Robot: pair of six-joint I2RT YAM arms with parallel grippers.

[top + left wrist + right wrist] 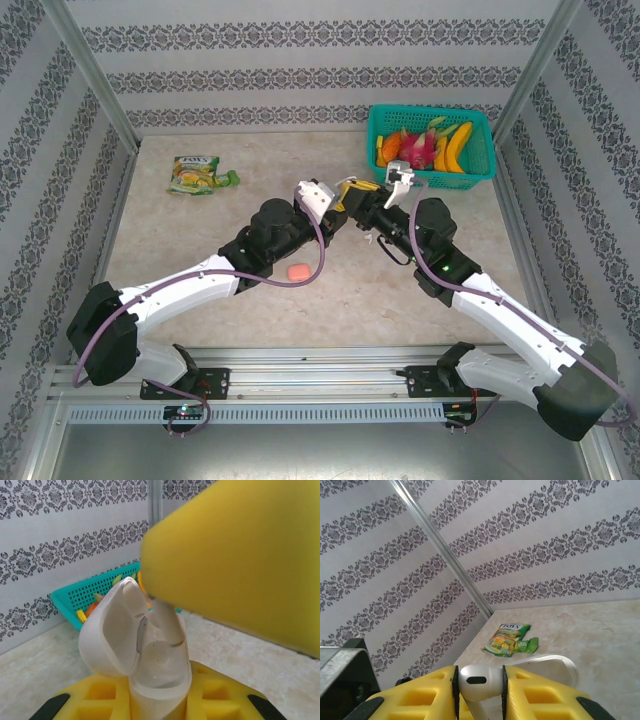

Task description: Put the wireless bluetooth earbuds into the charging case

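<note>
left wrist view: left tool (160, 707) clamped on white charging case (160, 672), lid open, held upright to receive. right tool (479, 699) pinches white earbud (476, 679) by its head, stem down at the case well.

The left arm (190, 285) and right arm (510, 325) are built alike: smooth white links between bulky black joints, each on a black base. A purple cable (323, 250) loops along each arm. A small green light (443, 267) glows on the right one. The left gripper (160, 700) and right gripper (479, 690) have yellow fingers (420, 700) with square pockets and black corners.
</note>
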